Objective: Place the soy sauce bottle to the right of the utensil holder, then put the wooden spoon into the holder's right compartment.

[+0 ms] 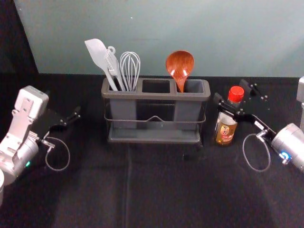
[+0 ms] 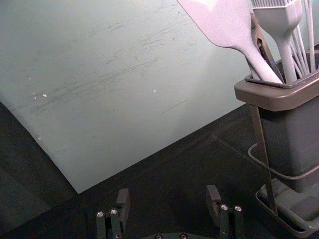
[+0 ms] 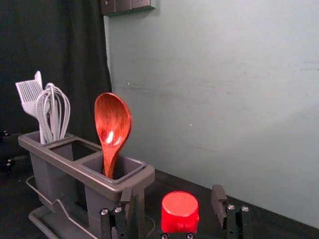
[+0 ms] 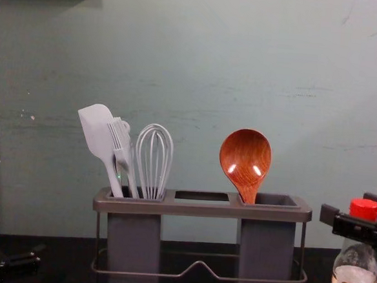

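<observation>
I have the soy sauce bottle (image 1: 225, 130) upright on the dark cloth (image 1: 164, 190), just to the right of the utensil holder (image 1: 156, 95), with a narrow gap between them; standing on its base, it needs no support from me. The wooden spoon (image 1: 180, 65) is in the right compartment (image 1: 192, 86), handle down and bowl up, leaning towards the left; the compartment walls keep it standing, and the high bowl leaves it easy to reach. The spatula (image 1: 96, 53) and whisk (image 1: 130, 69) share the left compartment.

My right gripper (image 3: 172, 195) is at the bottle's upper part, right of the holder; its fingers are wide apart, one on each side of the red cap (image 3: 179, 211), with room showing both ways, so I judge it has hold of nothing. The bottle therefore lies between those fingers; the spoon is to their left, well apart. My left gripper (image 2: 168, 191) is parked left of the holder, fingers spread and holding nothing.

Both placements look met to me; what remains, I'd say, is drawing the right arm away along its open side; a sideways drift could catch the neck and tip the bottle.
</observation>
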Controlling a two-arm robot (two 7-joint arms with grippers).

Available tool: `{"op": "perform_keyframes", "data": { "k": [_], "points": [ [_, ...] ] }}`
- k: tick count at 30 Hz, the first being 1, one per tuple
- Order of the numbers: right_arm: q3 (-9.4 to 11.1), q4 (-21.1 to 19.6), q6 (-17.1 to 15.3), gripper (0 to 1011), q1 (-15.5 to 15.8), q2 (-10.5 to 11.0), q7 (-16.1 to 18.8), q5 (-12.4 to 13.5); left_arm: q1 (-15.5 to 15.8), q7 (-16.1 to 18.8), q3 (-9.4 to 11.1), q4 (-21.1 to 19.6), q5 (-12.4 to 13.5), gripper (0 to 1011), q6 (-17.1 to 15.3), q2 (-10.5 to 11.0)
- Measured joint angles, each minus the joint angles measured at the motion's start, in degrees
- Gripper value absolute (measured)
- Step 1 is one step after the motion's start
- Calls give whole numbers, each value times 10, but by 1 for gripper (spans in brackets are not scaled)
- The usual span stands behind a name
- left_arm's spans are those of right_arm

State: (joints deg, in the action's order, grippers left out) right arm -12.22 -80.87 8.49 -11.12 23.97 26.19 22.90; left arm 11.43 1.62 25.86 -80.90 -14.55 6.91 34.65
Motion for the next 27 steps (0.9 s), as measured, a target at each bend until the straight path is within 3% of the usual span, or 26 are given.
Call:
{"op": "perform_keyframes", "data": {
  "k": [14, 22, 27],
  "points": [
    [18, -71, 16, 1000, 24, 16, -9, -6, 0, 0, 0, 0, 0, 1005, 0, 0],
    [42, -151, 25, 1000, 77, 25, -32, -15, 0, 0, 0, 0, 0, 1005, 0, 0],
    [56, -201, 36, 1000, 127, 16, -56, -30, 0, 0, 0, 0, 0, 1005, 0, 0]
  ]
}}
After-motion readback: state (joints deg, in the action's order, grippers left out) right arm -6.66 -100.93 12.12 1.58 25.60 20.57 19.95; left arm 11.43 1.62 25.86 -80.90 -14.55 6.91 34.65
